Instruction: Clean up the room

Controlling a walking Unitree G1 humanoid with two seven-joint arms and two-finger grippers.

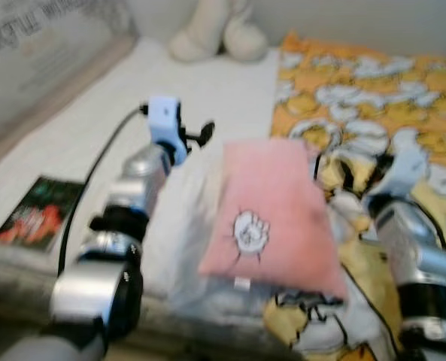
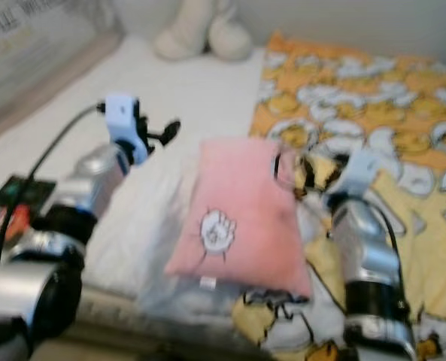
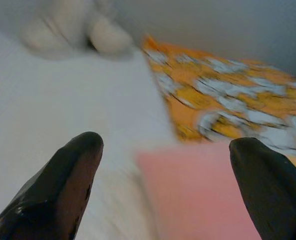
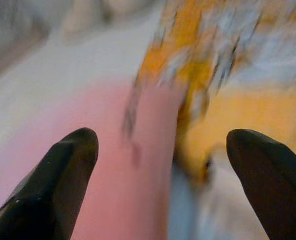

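Left eye view: a pink pillow (image 1: 271,214) lay on the white bed (image 1: 207,98) between the robot's two arms.

It bore a small white drawing on its near half and rested where the white sheet met an orange-and-yellow patterned blanket (image 1: 373,83) (the blanket partly under its right edge). The left gripper (image 3: 165,187) hovered just off the pillow's left upper corner, fingers spread wide apart; the right gripper (image 4: 160,185) hung over the pillow's right edge and the blanket, fingers likewise parted. A dark book (image 1: 40,210) lay near the bed's left side, and a pale plush toy (image 1: 219,30) sat at the far end.
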